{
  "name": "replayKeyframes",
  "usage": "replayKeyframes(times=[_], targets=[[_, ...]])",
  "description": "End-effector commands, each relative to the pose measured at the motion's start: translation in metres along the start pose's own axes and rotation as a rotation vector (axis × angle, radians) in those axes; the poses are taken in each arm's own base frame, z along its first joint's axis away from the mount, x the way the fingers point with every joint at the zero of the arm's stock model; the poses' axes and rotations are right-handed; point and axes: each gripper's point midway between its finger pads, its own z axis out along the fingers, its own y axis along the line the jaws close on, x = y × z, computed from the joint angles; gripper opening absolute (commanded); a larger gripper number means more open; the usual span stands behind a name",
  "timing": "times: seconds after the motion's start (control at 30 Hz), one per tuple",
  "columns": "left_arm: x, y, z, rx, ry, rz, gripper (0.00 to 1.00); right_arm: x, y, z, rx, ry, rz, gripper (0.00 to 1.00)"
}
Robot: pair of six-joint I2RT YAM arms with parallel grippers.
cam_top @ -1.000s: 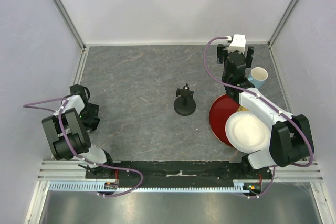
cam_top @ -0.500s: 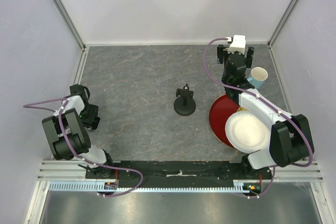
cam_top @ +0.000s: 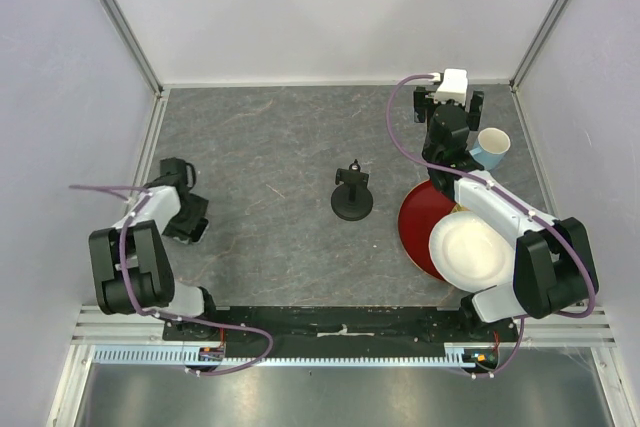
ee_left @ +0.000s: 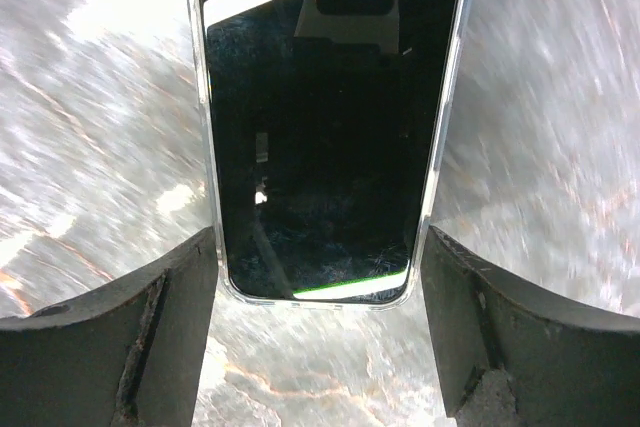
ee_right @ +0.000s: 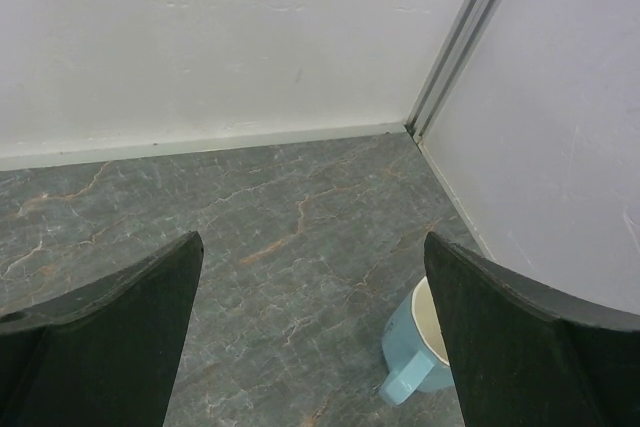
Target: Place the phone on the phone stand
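Phone (ee_left: 320,117) gripped by its edges between left gripper (ee_left: 315,242) fingers

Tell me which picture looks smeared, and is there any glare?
Left wrist view: the table is smeared into streaks, while the phone is crisp, with bright reflections on its glass. Top external and right wrist views: sharp, evenly lit, no glare.

Your left arm (cam_top: 145,209) sits folded at about 8 o'clock on the table, with its wrist turned toward 3 o'clock. The left gripper (ee_left: 320,247) clamps the phone (ee_left: 320,97) between both fingers. Your right arm (cam_top: 500,202) stretches toward 1 o'clock, and the right gripper (ee_right: 312,242) points at 12 o'clock with its fingers spread wide.
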Motion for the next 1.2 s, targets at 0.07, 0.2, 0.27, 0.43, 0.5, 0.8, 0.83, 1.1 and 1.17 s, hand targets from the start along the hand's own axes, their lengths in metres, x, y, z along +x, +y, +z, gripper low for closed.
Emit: replayKeyframes(times=[0.07, 0.2, 0.27, 0.43, 0.5, 0.8, 0.83, 1.1, 1.17], targets=[[0.024, -0.036, -0.028, 0.086, -0.123, 0.225, 0.02, -0.016, -0.003, -0.002, 0.019, -0.055, 0.041, 0.98], [0.058, -0.047, -0.037, 0.114, -0.123, 0.374, 0.02, -0.015, -0.003, -0.003, 0.017, -0.059, 0.037, 0.98], [0.073, -0.051, -0.040, 0.124, -0.114, 0.430, 0.02, -0.017, -0.003, -0.003, 0.015, -0.064, 0.035, 0.98], [0.073, -0.050, -0.046, 0.112, -0.120, 0.456, 0.45, -0.019, 0.000, -0.007, 0.003, -0.082, 0.034, 0.98], [0.067, -0.053, -0.050, 0.101, -0.142, 0.457, 0.69, -0.021, 0.001, -0.008, -0.001, -0.091, 0.028, 0.98], [0.063, -0.073, -0.045, 0.092, -0.053, 0.494, 0.99, -0.022, 0.004, -0.011, -0.012, -0.101, 0.014, 0.98], [0.063, -0.073, -0.044, 0.087, -0.047, 0.492, 0.99, -0.022, 0.004, -0.010, -0.012, -0.100, 0.011, 0.98], [0.045, -0.066, -0.031, 0.085, -0.003, 0.432, 1.00, -0.022, 0.008, -0.010, -0.022, -0.099, 0.009, 0.98], [0.044, -0.071, -0.027, 0.109, 0.004, 0.450, 1.00, -0.022, 0.008, -0.011, -0.022, -0.102, 0.007, 0.98]])
